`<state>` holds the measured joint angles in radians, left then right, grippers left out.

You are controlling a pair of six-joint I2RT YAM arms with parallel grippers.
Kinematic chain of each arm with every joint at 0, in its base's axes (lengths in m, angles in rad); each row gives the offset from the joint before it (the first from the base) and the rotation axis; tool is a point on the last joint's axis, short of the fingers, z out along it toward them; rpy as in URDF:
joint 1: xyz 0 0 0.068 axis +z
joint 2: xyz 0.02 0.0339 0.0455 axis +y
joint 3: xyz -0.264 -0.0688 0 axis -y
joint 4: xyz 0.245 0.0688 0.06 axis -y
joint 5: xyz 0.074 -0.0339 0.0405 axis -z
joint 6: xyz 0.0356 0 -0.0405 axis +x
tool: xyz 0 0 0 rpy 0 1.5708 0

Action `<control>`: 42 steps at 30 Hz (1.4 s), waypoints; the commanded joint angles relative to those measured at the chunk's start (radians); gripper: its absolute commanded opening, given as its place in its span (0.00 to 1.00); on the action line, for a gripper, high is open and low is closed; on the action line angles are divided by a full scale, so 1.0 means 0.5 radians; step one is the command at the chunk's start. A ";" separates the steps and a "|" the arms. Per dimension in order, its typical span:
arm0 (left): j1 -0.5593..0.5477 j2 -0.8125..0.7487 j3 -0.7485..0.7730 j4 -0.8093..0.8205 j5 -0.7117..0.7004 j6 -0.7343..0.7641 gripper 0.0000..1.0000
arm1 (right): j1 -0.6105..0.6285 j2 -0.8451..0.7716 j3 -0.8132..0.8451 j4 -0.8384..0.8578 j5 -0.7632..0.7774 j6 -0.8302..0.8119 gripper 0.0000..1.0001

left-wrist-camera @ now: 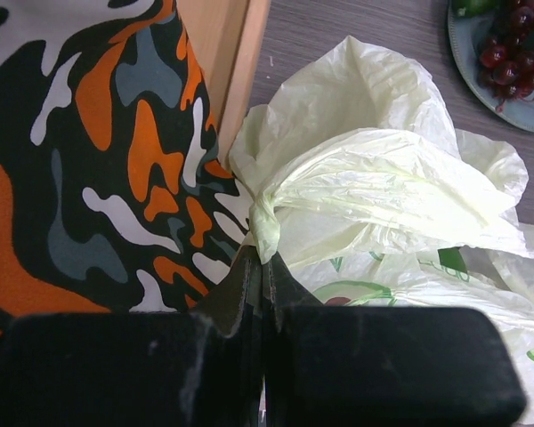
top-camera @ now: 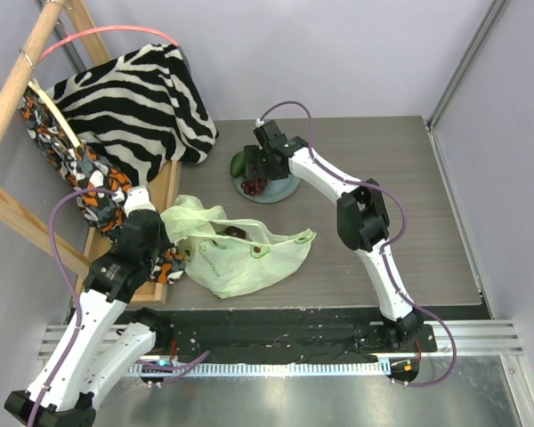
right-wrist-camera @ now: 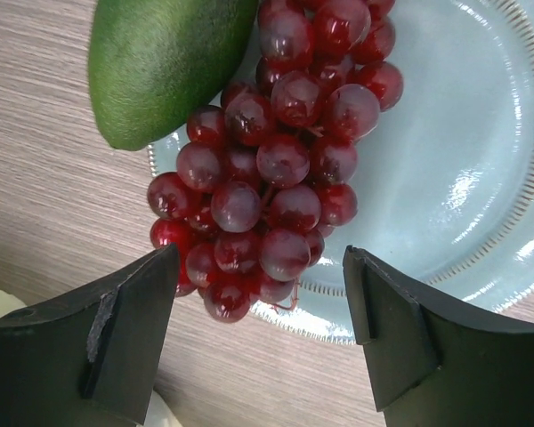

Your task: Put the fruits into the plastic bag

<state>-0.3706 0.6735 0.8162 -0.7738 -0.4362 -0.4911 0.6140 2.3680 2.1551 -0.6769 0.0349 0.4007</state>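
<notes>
The pale green plastic bag point(top-camera: 240, 252) lies crumpled on the table, a dark fruit point(top-camera: 237, 233) showing at its mouth. My left gripper point(left-wrist-camera: 265, 267) is shut on a bunched handle of the bag point(left-wrist-camera: 374, 187). The grey-blue plate point(right-wrist-camera: 463, 142) holds the dark red grape bunch point(right-wrist-camera: 276, 151), and the green avocado point(right-wrist-camera: 160, 62) leans on its rim. My right gripper point(right-wrist-camera: 262, 285) hangs open just above the lower end of the grapes, one finger on each side, not touching. In the top view it point(top-camera: 265, 169) is over the plate point(top-camera: 280, 189).
A zebra-striped cloth point(top-camera: 138, 98) and an orange-black patterned cloth point(left-wrist-camera: 98, 178) hang on a wooden frame point(top-camera: 18, 84) at the left. A wooden board point(left-wrist-camera: 236, 62) runs beside the bag. The table edge is near the arm bases.
</notes>
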 commanded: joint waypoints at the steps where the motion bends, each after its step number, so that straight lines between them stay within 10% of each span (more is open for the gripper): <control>1: 0.014 -0.034 -0.003 -0.054 -0.115 -0.110 0.00 | 0.002 0.031 0.074 0.047 -0.009 0.039 0.81; 20: 0.011 0.061 0.040 -0.017 -0.094 -0.113 0.00 | -0.173 -0.021 -0.150 0.127 0.007 0.226 0.70; 42: 0.011 0.021 -0.022 0.066 -0.082 -0.134 0.00 | -0.280 -0.340 -0.601 0.372 -0.002 0.257 0.34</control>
<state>-0.3706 0.6952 0.8143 -0.7799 -0.4614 -0.5198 0.4820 2.2753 1.8965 -0.5285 0.0154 0.5426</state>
